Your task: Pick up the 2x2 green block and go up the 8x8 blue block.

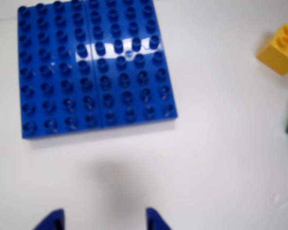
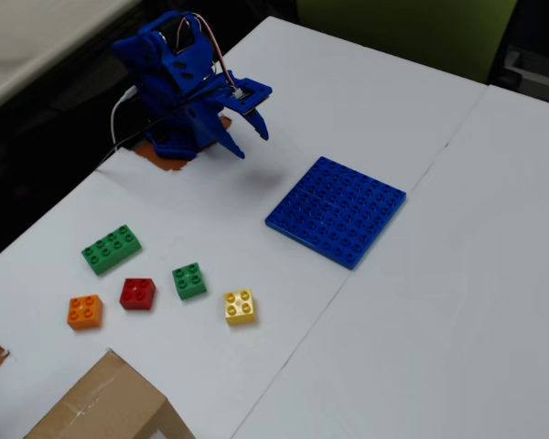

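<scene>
Fixed view shows the blue end effector hanging above the white bench near the arm's base, its two fingers spread apart with nothing between them; in the wrist view the two blue fingertips poke in at the bottom edge, well separated over bare bench. Just ahead of them in the wrist view lies the 8x8 blue block, flat on the bench, with a bright glare strip across its studs. In the fixed view the 8x8 blue block sits to the right of the end effector, apart from it. The 2x2 green block rests on the bench well below the arm in the fixed view, untouched, between a red brick and a yellow brick, with an orange brick and a longer green brick further left
</scene>
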